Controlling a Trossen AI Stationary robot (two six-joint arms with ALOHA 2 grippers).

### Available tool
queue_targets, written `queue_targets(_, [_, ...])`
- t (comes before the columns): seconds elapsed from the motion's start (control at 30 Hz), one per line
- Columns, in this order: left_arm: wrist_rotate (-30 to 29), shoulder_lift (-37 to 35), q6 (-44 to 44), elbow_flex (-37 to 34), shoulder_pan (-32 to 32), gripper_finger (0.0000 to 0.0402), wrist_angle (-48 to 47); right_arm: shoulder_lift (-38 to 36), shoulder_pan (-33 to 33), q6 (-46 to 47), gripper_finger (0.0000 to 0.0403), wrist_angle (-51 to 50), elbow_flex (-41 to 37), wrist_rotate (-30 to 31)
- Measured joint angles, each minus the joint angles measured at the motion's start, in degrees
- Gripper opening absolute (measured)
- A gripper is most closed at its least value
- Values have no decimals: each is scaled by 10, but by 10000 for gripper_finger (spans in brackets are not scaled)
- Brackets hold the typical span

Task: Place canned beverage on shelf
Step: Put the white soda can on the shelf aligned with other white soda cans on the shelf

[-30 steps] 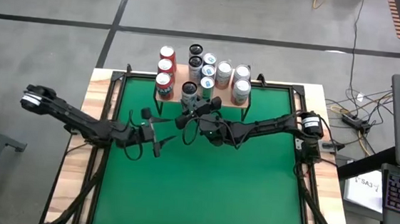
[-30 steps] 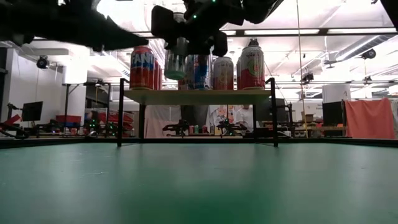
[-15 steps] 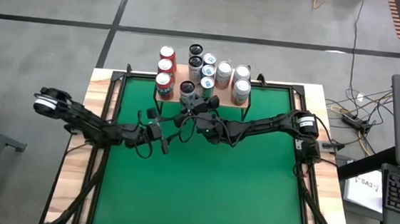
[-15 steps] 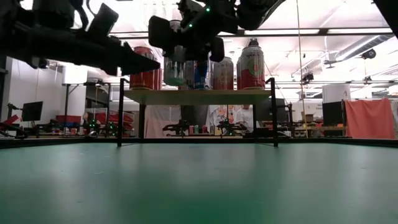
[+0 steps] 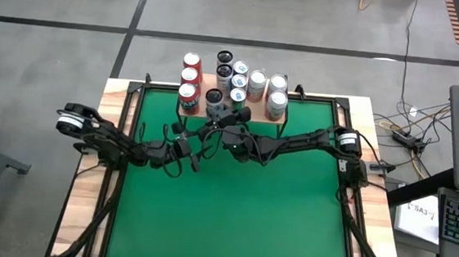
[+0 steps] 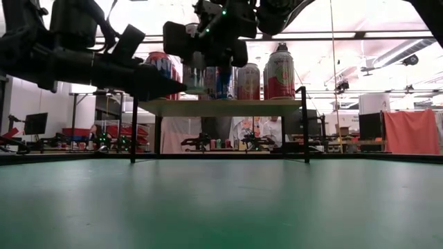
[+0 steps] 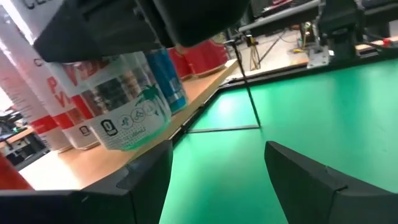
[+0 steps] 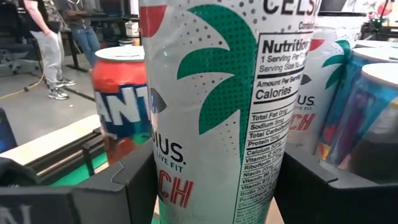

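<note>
Above the front edge of the shelf (image 5: 208, 84), the right end effector (image 5: 216, 116) holds the can (image 5: 214, 100) upright, its long axis vertical, the fingers clamped on either side of the can's lower body. The right wrist view fills with that can (image 8: 211, 106), a white one with a green palm print, gripped between the two dark fingers (image 8: 134, 180). An orange can (image 8: 121, 109) stands just beside it, with more cans behind.

From the low view, the held can (image 6: 194, 72) hangs with its base close to the level of the shelf top (image 6: 221, 105), at the front of the row already standing there; whether it touches the wood I cannot tell. The shelf lies straight ahead of the right end effector, away from the robot, and the open spot looks to be the front edge between the red cans (image 5: 190, 80) and the white ones (image 5: 275, 99). So the coming move is likely opening the fingers to leave the can standing where it is.

The left end effector (image 5: 185, 148) hovers over the green surface (image 5: 231, 211) just short of the shelf, fingers (image 7: 311, 174) apart and holding nothing. The right arm is plainly the nearer one.
</note>
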Motion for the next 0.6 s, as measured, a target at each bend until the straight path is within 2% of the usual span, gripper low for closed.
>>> queue_targets(0.6, [7,74,0,30,6,239,49,0,-17,25,248,-19,0,-7])
